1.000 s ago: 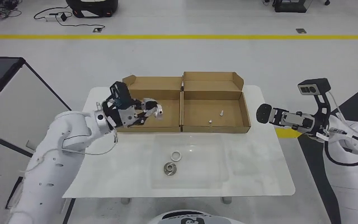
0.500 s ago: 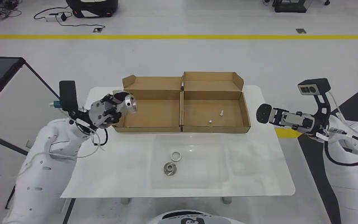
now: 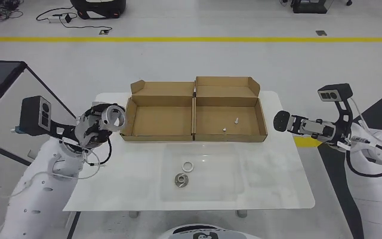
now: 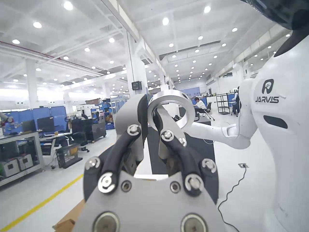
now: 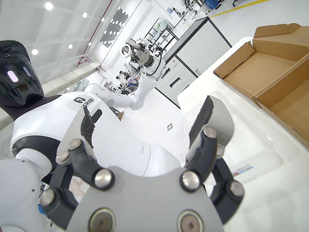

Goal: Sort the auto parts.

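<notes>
**A:** Where is the left claw (image 3: 100, 123) hanging, and what is it carrying?

**B:** It is hanging just inside the left edge of the tabletop (image 3: 268, 173). It is clamping a metal ring (image 4: 188, 115). One finger is sitting inside the bore and the other is pressing on the outer wall.

**A:** How is this ring going to handle?

**B:** I am judging it as stiff, rather heavy for its size, and slippery, because the metal is looking polished. The claw is gripping only the thin wall, so I am thinking that a strong tilt could let the ring slide.

**A:** What is lying further to the right?

**B:** The left box (image 3: 158, 138) is standing at the back edge. Near the front edge, around the middle, a white ring (image 3: 188, 166) and a flanged metal piece (image 3: 180, 178) are lying just beside each other. The white ring is probably light, so pinching its wall should be enough. The flanged piece is looking heavier, so I would be taking it across its rim.

**A:** And after that?

**B:** The right box (image 3: 209, 122) is holding two small white parts (image 3: 236, 119). They are tiny, so they may be slipping between the pads.

**A:** And the right claw (image 5: 144, 117)?

**B:** It is hanging off the right edge with its jaws wide apart, gripping nothing.
</notes>
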`<state>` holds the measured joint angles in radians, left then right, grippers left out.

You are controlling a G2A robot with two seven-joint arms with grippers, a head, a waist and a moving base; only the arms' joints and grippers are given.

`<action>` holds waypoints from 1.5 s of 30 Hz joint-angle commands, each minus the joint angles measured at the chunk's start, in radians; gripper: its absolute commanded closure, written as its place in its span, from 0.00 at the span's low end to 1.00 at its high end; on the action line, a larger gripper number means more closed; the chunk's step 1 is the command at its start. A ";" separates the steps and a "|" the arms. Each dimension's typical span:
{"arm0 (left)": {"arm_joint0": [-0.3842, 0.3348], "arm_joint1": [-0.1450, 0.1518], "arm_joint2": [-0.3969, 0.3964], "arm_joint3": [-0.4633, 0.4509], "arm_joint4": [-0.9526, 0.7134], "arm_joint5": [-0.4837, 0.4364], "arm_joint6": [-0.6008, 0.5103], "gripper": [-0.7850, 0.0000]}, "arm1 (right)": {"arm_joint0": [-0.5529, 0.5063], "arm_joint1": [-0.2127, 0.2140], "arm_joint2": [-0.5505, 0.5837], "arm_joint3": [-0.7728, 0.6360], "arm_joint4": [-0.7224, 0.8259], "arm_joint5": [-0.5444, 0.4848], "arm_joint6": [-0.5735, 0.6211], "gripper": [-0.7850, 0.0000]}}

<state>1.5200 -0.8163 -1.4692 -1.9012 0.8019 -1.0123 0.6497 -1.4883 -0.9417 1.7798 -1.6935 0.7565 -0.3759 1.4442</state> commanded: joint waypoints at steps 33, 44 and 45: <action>0.073 0.119 -0.013 -0.018 0.114 0.000 0.158 1.00 | 0.000 0.000 0.000 0.000 0.000 0.000 0.000 0.00; 0.051 0.122 -0.013 -0.106 -0.080 0.000 0.158 1.00 | 0.000 0.000 0.000 0.000 0.000 0.000 0.000 0.00; 0.048 0.121 -0.014 -0.114 -0.090 0.000 0.158 1.00 | 0.000 0.000 0.000 0.000 0.000 0.000 0.000 0.00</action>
<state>1.5713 -0.6941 -1.4820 -2.0069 0.7252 -1.0123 0.8082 -1.4883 -0.9417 1.7798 -1.6935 0.7565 -0.3759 1.4442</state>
